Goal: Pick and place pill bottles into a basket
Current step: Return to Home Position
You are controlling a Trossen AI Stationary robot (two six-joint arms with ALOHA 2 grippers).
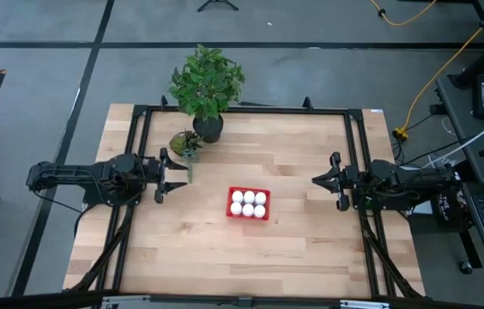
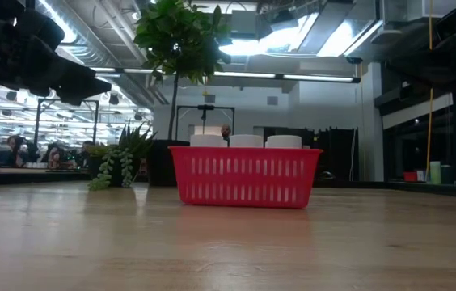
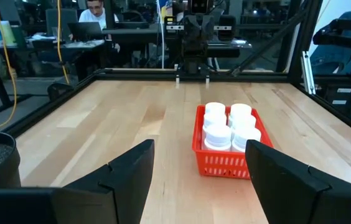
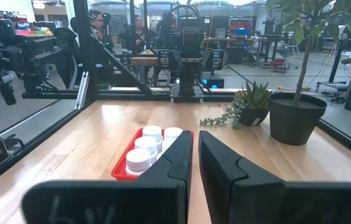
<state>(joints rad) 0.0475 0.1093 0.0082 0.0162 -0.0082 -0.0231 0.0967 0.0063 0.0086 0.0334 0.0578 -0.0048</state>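
The red basket [image 1: 249, 204] stands on the table's middle and holds several white pill bottles [image 1: 248, 202] upright, their caps above its rim. It also shows in the low view [image 2: 246, 176], the left wrist view [image 3: 225, 155] and the right wrist view [image 4: 122, 169]. My left gripper [image 1: 176, 174] is open and empty, above the table left of the basket. My right gripper [image 1: 317, 180] is shut and empty, right of the basket. Both point toward the basket.
A tall leafy plant in a dark pot [image 1: 207, 127] stands at the table's far edge. A small succulent in a pot [image 1: 185, 143] sits beside it, close to my left gripper. A black frame [image 1: 242, 110] runs round the table. People sit at desks beyond the table.
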